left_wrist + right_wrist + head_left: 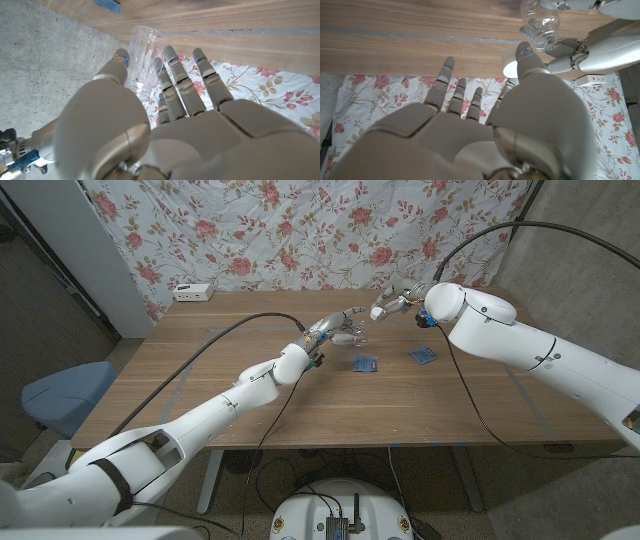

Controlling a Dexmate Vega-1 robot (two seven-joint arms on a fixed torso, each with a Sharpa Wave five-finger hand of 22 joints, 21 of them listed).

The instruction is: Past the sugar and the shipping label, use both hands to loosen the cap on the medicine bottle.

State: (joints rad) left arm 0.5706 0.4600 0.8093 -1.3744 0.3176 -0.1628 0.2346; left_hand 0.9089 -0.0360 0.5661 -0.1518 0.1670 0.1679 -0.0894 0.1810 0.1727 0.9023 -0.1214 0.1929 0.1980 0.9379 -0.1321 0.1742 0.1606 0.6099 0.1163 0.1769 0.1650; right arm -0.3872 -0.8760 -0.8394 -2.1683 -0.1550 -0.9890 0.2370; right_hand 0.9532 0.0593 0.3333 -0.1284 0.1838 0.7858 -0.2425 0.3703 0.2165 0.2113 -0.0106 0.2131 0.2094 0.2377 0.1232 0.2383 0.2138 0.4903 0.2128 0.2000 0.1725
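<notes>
— Where's the medicine bottle (pixel 142 60)?
— Off the table (pixel 200 380), clear plastic, left hand (pixel 338 330) wrapped around it, fingers (pixel 176 75) pressed together.
— The right hand (pixel 393 302)?
— Thumb on the white cap (pixel 512 65), other fingers (pixel 451 90) spread.

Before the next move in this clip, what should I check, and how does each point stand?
1. Left robot hand grips the clear plastic bottle: ok, thumb and fingers close around it.
2. Right robot hand on the cap: cannot tell; its thumb lies against a white round piece and the other fingers are spread.
3. Both hands meet at the bottle: ok in the head view.
4. Two blue packets out of the way: ok, they lie on the wooden table apart from both hands.
5. Cap already loose: cannot tell.
</notes>
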